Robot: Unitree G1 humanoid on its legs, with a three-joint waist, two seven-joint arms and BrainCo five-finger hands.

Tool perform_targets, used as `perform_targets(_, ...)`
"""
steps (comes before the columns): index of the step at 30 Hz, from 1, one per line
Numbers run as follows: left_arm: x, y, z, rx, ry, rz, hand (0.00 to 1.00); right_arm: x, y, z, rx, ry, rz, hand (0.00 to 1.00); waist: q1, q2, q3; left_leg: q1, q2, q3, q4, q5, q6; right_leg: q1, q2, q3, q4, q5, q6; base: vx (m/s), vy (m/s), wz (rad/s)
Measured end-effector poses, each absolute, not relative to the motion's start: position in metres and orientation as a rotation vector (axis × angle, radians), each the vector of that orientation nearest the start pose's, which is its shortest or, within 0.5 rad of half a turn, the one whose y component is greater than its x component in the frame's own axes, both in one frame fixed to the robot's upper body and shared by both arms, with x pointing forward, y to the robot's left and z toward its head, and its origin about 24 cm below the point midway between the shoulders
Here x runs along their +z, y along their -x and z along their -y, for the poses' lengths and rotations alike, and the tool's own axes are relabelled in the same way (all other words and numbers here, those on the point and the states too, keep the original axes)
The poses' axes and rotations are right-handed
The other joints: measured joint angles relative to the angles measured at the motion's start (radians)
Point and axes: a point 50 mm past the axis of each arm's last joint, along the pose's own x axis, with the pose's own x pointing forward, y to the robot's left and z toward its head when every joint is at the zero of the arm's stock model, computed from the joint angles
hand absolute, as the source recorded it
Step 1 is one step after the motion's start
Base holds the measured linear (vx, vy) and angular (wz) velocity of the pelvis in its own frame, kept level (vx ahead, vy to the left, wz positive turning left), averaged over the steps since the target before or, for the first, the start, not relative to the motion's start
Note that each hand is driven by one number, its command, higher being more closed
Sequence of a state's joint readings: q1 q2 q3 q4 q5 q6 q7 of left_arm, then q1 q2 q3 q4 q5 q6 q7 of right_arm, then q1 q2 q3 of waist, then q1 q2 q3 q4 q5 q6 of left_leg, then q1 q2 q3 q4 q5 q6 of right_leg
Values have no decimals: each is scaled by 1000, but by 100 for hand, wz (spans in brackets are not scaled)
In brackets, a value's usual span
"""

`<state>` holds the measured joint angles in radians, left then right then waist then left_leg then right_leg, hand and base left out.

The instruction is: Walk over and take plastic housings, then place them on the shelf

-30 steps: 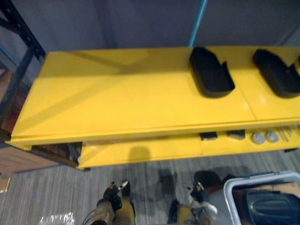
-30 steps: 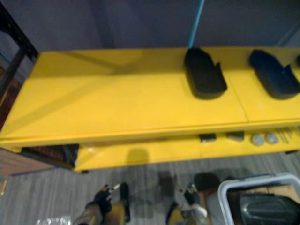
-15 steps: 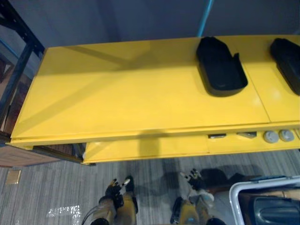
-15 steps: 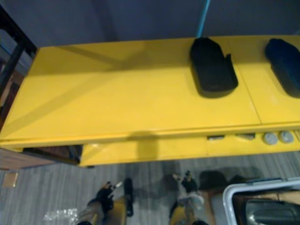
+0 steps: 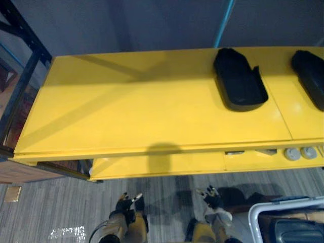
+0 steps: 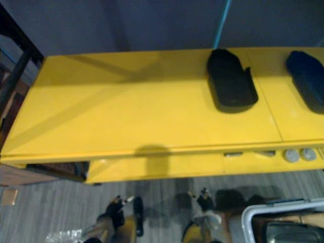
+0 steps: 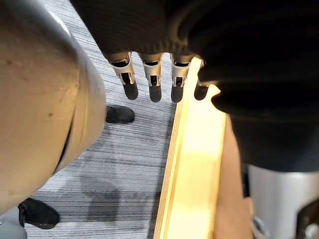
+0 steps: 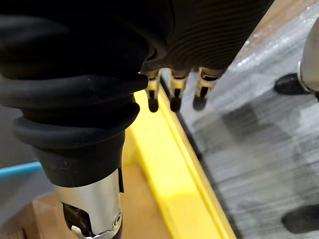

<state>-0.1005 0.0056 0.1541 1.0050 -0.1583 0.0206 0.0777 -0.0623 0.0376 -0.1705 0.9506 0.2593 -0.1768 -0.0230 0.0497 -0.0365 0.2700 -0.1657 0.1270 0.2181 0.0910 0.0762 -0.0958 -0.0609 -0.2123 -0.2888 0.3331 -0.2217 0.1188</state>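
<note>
Down low, left hand and right hand straight-fingered and empty above grey floor.

Both arms hang down at the near edge of the scene. The left hand is near left, its fingers loosely straight, side by side, empty. The right hand is near right, its fingers also relaxed and extended, empty. The hands are well apart, roughly level.
</note>
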Motion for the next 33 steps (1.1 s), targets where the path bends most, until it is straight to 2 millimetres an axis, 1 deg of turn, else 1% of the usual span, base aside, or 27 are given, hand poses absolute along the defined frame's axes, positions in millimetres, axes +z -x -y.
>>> perform_targets(1,-139,-171,-171,250,168,-931,0,-126,-180,163,-286,-324,-702,0,3,-1,-1,12,2,12,-10,0,0,6,5,12,-13,7,1,32,27,-45)
perform_targets(3,-141,-167,-174,250,144,-949,0,-126,-180,162,-288,-331,-701,0,7,-7,-8,57,5,62,-49,2,-1,16,23,57,-70,41,3,31,37,-69)
perform_targets(5,-143,-163,-175,254,143,-963,0,-127,-177,164,-293,-330,-705,0,4,-9,-16,83,3,92,-77,7,0,25,25,80,-105,62,5,45,34,-54)
perform_targets(7,-146,-157,-174,251,144,-996,0,-133,-163,169,-328,-338,-735,0,-2,-16,-48,115,-8,122,-125,15,0,38,30,105,-153,91,12,97,31,-35)
perform_targets(8,-147,-156,-174,249,144,-1001,0,-134,-159,170,-331,-336,-744,0,-5,-17,-54,122,-11,123,-133,17,0,49,30,104,-169,99,14,121,35,-11)
perform_targets(9,-148,-154,-173,242,141,-1011,0,-139,-149,171,-319,-316,-776,0,-9,-23,-60,148,-20,125,-155,20,-1,75,28,103,-193,106,18,123,37,0)
perform_targets(10,-149,-153,-174,244,141,-1018,0,-144,-140,171,-310,-303,-812,0,-10,-29,-68,168,-27,123,-172,24,-1,99,26,99,-210,108,19,101,32,3)
perform_targets(12,-150,-149,-175,250,143,-1026,0,-149,-130,168,-300,-295,-861,0,-10,-39,-88,178,-34,116,-172,23,-1,116,23,98,-223,111,17,86,5,3)
perform_targets(13,-151,-148,-179,257,134,-1030,0,-151,-126,167,-289,-301,-883,0,-11,-41,-91,188,-35,110,-172,23,-1,129,23,98,-229,113,14,61,-3,2)
perform_targets(16,-152,-143,-181,264,127,-1045,0,-154,-124,166,-287,-308,-912,0,-11,-39,-99,203,-37,96,-174,23,-1,153,23,95,-242,115,12,1,-7,5)
perform_targets(18,-155,-136,-183,279,129,-1073,0,-156,-121,170,-321,-326,-933,0,-11,-30,-114,209,-38,94,-178,23,-1,160,23,95,-246,117,9,-16,1,0)
perform_targets(19,-155,-135,-183,281,129,-1080,0,-157,-120,171,-324,-325,-940,0,-11,-28,-115,216,-39,93,-181,23,-1,168,23,95,-251,118,9,-44,7,-3)
perform_targets(21,-158,-126,-187,303,142,-1113,0,-160,-113,174,-346,-343,-978,0,-12,-23,-135,219,-42,90,-182,23,-1,172,21,95,-265,117,5,-48,15,-2)
perform_targets(25,-161,-118,-194,354,205,-1138,0,-163,-106,176,-367,-354,-1020,0,-15,-27,-144,219,-47,64,-183,23,-1,192,17,70,-273,116,5,-55,16,15)
perform_targets(27,-163,-105,-200,346,201,-1178,0,-164,-104,176,-393,-380,-1024,0,-15,-29,-151,222,-48,63,-183,20,1,200,16,68,-277,116,5,-23,14,10)
perform_targets(28,-164,-103,-201,348,204,-1182,0,-164,-104,176,-400,-390,-1021,0,-15,-29,-154,221,-48,65,-183,19,1,200,16,69,-278,116,5,-4,11,-4)
perform_targets(31,-164,-100,-205,314,193,-1190,0,-162,-108,177,-400,-381,-990,0,-10,-26,-161,237,-43,99,-183,8,-4,196,20,109,-279,118,2,19,9,-29)
perform_targets(33,-164,-99,-204,271,168,-1198,0,-160,-111,180,-395,-368,-950,0,-12,-24,-181,256,-35,153,-182,-10,-12,173,28,169,-283,123,-6,60,9,-75)
